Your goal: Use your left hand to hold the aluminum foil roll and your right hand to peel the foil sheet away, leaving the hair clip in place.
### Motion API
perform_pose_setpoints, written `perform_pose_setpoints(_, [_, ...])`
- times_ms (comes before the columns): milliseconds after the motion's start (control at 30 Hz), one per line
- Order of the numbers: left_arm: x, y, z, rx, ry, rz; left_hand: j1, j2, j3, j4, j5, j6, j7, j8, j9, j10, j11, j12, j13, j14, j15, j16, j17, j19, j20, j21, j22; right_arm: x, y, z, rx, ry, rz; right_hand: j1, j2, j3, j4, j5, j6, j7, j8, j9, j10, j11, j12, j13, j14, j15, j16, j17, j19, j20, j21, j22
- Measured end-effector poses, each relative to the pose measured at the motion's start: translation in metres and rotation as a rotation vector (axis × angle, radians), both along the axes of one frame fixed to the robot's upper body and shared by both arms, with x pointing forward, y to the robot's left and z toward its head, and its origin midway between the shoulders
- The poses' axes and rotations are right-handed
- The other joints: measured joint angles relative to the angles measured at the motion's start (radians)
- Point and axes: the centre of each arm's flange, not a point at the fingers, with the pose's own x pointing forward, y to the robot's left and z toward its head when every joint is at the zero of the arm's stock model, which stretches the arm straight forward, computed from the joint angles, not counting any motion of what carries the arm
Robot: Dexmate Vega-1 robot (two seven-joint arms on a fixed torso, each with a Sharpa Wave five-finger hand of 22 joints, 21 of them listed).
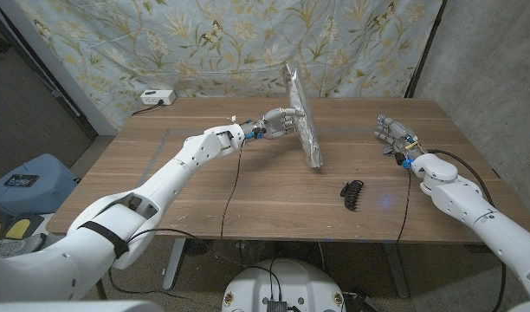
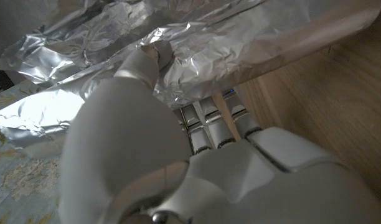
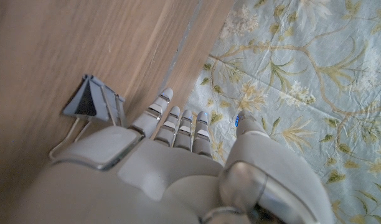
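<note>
The left robot hand (image 1: pixel 278 121) grips the aluminum foil roll (image 1: pixel 301 114), which stands tilted near the middle of the bench (image 1: pixel 187 186). The right robot hand (image 1: pixel 393 136), fingers apart, holds nothing near the right edge. The hair clip (image 1: pixel 352 193) lies toward the front edge.

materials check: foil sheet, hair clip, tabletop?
Foil sheet: thin metal foil, shiny and crinkled, creases catching light; the left hand holds it up.
Hair clip: looks like black plastic, toothed; too small to tell its finish.
Table: wood or wood-look laminate, matte, with visible grain.
</note>
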Motion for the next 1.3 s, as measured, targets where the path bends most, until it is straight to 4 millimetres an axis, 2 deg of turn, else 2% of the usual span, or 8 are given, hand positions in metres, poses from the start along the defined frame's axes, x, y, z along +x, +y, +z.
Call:
perform_pose_setpoints(733, [0.016, -0.012, -0.028, -0.125, 0.164, -0.085, 0.001, 0.001, 0.003, -0.003, 0.007, 0.007, 0.000, 0.000, 0.000, 0.003, -0.003, 0.000, 0.000, 0.006, 0.005, 0.000, 0.021, 0.005, -0.005, 0.012, 0.000, -0.002, 0.001, 0.000, -0.044, 0.042, 0.003, 0.000, 0.000, 0.000, 0.000, 0.000, 0.000, 0.000, 0.000, 0.000, 0.000, 0.000, 0.000, 0.000, 0.000, 0.000, 0.000, 0.000, 0.000, 0.000, 0.000, 0.000])
perform_pose_setpoints(1300, [0.019, -0.012, -0.037, -0.173, 0.265, -0.109, 0.001, 0.001, 0.007, -0.007, 0.015, 0.007, 0.000, 0.000, 0.000, 0.003, -0.003, 0.000, 0.000, 0.006, 0.005, -0.004, 0.033, 0.005, -0.005, 0.013, 0.000, -0.009, 0.011, 0.019, -0.115, 0.034, -0.001, -0.005, -0.005, 0.004, -0.004, 0.000, 0.004, 0.004, 0.004, 0.000, 0.000, 0.000, 0.000, 0.000, 0.000, 0.000, 0.000, 0.000, 0.000, 0.000, 0.000, 0.000])
